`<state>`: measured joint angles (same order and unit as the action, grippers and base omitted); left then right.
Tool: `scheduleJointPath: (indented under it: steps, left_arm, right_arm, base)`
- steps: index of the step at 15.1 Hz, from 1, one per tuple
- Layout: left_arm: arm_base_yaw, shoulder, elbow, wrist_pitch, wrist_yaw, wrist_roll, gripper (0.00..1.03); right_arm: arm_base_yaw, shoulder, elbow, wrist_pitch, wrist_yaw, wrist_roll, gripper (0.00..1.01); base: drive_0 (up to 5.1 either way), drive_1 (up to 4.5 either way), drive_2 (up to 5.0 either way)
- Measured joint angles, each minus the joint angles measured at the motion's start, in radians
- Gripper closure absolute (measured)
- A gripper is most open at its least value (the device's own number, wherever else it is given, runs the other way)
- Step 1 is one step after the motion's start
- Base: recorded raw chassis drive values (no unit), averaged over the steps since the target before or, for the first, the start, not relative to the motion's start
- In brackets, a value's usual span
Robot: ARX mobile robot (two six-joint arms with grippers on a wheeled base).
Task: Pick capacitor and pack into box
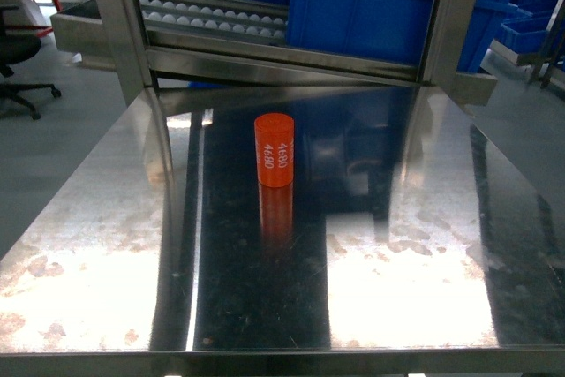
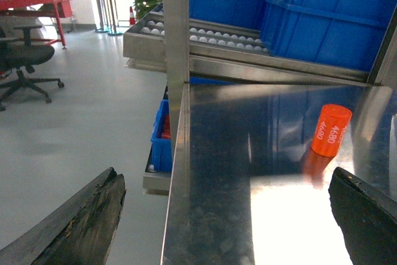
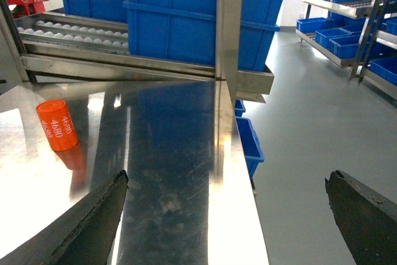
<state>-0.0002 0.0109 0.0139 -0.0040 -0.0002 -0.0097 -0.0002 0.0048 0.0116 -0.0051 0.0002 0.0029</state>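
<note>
Currently, I read both grippers as spread wide and holding nothing: the left gripper shows one dark finger at each lower corner of its wrist view, and the right gripper shows the same in its own view. Neither gripper appears in the head view, so I judge both arms to be drawn back from the work area. Outward from the left gripper, the capacitor stands ahead and to the right; from the right gripper, it stands ahead and to the left. In the head view it stands upright near the middle of the steel table, slightly toward the far edge, apart from everything else. The box is not visible on the table. I expect the capacitor to be light, rigid and smooth-sided, so it may tip or roll on the polished surface if nudged. I would take hold across the curved side at mid-height, with the fingers opposite each other and the axis vertical. Beyond the table, blue bins sit on a roller rack.
</note>
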Motion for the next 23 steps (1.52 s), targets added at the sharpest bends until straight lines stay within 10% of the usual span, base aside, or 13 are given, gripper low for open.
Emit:
scheduleJointPath:
  steps: [6, 7, 9, 13, 18, 23]
  left_arm:
    - [-0.004, 0.003, 0.001, -0.012, -0.013, -0.001, 0.05]
    - [-0.080, 0.100, 0.018, 0.003, -0.165, -0.015, 0.05]
    - [-0.137, 0.489, 0.092, 0.336, -0.242, -0.009, 0.05]
    - [-0.249, 1.243, 0.444, 0.813, -0.190, 0.016, 0.05]
    - [-0.383, 1.859, 0.868, 0.909, -0.104, 0.018, 0.05]
    - [-0.407, 2.119, 1.082, 0.871, -0.104, 0.001, 0.05]
  right_arm:
    - [0.000, 0.000, 0.000, 0.000, 0.000, 0.000, 0.03]
    - [0.000, 0.000, 0.000, 0.000, 0.001, 0.000, 0.03]
    - [0.000, 0.000, 0.000, 0.000, 0.000, 0.000, 0.03]
    - [0.000, 0.000, 0.000, 0.000, 0.000, 0.000, 0.03]
    - [0.000, 0.000, 0.000, 0.000, 0.000, 0.000, 0.03]
    - [0.000, 0.000, 0.000, 0.000, 0.000, 0.000, 0.03]
  base:
    - [0.0, 0.00, 0.0]
    - [0.0, 0.00, 0.0]
    - [0.0, 0.00, 0.0]
    - [0.0, 0.00, 0.0]
    - [0.0, 0.00, 0.0]
    - [0.0, 0.00, 0.0]
